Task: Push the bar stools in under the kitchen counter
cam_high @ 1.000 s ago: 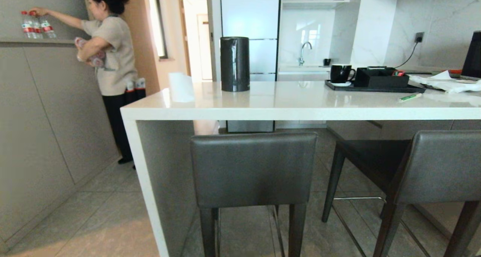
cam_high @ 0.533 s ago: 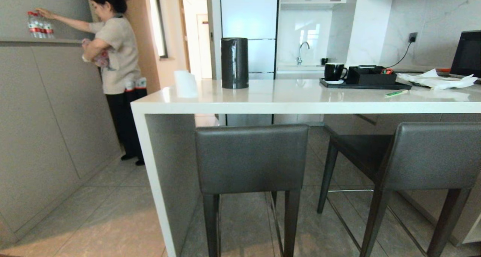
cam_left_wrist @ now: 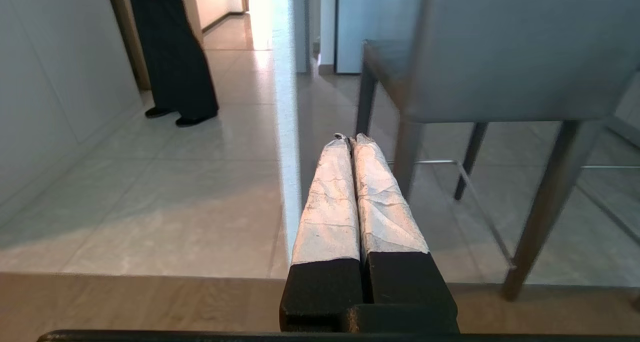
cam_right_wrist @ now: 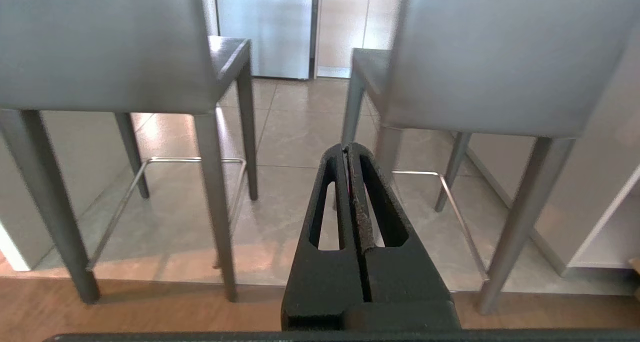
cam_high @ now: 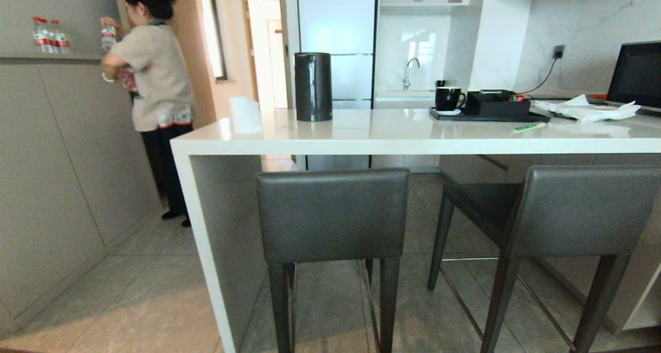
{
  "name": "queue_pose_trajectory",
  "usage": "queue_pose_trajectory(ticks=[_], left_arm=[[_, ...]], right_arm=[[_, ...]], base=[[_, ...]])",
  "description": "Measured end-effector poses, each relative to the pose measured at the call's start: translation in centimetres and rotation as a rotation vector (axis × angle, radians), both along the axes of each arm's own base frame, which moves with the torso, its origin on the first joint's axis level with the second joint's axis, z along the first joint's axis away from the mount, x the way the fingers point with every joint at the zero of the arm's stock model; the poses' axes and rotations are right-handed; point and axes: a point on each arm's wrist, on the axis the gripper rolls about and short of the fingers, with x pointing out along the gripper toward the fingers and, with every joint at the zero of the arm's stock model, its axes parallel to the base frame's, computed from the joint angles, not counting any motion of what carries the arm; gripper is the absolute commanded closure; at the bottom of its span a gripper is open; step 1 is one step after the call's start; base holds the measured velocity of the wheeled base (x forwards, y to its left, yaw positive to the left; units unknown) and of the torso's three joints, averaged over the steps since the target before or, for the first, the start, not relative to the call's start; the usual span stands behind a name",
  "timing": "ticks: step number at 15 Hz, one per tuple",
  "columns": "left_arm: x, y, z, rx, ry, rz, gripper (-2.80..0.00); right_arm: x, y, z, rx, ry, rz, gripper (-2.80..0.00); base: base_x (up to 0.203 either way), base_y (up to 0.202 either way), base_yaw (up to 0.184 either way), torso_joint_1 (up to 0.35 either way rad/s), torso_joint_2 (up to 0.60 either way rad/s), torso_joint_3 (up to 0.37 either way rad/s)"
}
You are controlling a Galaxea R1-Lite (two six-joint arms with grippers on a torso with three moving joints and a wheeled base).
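two bar stools stand out from the table, neither pushed in.

both pincers are low and well short of the stools, with nothing in them: the left pincer (cam_left_wrist: 352, 139) has its wrapped tips pressed together, the right pincer (cam_right_wrist: 349, 147) is closed too. the left stool (cam_high: 332, 216) stands beside the white end panel, its backrest out past the edge of the table (cam_high: 413, 144); the right stool (cam_high: 573, 211) is skewed, its seat only partly under the slab. this looks like the approach step; next the robot needs to close in square on one backrest and push it straight. on the table a black tray (cam_high: 488, 117) holds a black mug (cam_high: 448, 98) on a saucer and a black box (cam_high: 497, 105). a person (cam_high: 155, 84) handles bottles at a wall shelf.
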Motion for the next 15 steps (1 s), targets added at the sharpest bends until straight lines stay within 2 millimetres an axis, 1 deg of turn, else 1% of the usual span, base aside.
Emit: queue_pose_trajectory(ticks=[15], left_arm=[[0.0, 0.0, 0.0, -0.002, 0.0, -0.001, 0.0]], right_arm=[[0.0, -0.01, 0.0, 0.018, 0.001, -0.005, 0.0]], base=[[0.0, -0.195, 0.002, 0.005, 0.0, 0.002]])
